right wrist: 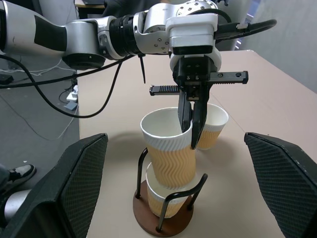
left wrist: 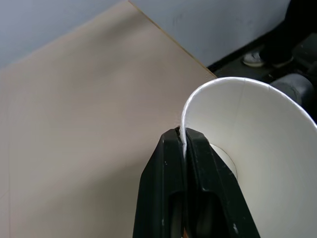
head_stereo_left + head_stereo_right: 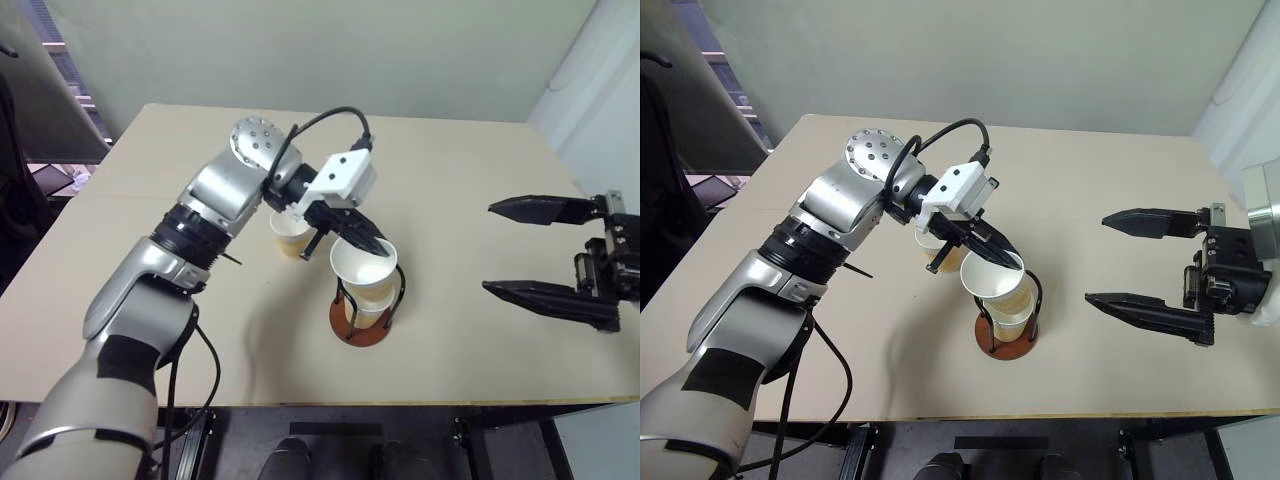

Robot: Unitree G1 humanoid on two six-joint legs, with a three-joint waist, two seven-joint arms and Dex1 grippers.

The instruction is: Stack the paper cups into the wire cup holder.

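While the broad beige tabletop (image 3: 480,330) is carrying everything, the silver left arm is reaching across it with its left gripper (image 1: 192,130) clenched on the white rim of a tapered tan-yellow paper cup (image 1: 171,148), one black finger inside the rim and one outside. That held cup is hanging tilted directly below the pinching fingertips, its lower end sitting between the wire loops and entering the mouth of a second paper cup (image 1: 161,198) already seated in the holder. Beneath both, the wire cup holder (image 1: 163,220), a round reddish-brown disc with two upright black wire loops, is standing on the table, its loops flanking the held cup's sides. Just behind the left gripper, on the side away from the holder, a third paper cup (image 1: 214,124) is standing upright on the table, apart from the holder. Well off to the side, the right gripper (image 3: 545,250) is hovering with its two black fingers spread wide, grasping nothing.
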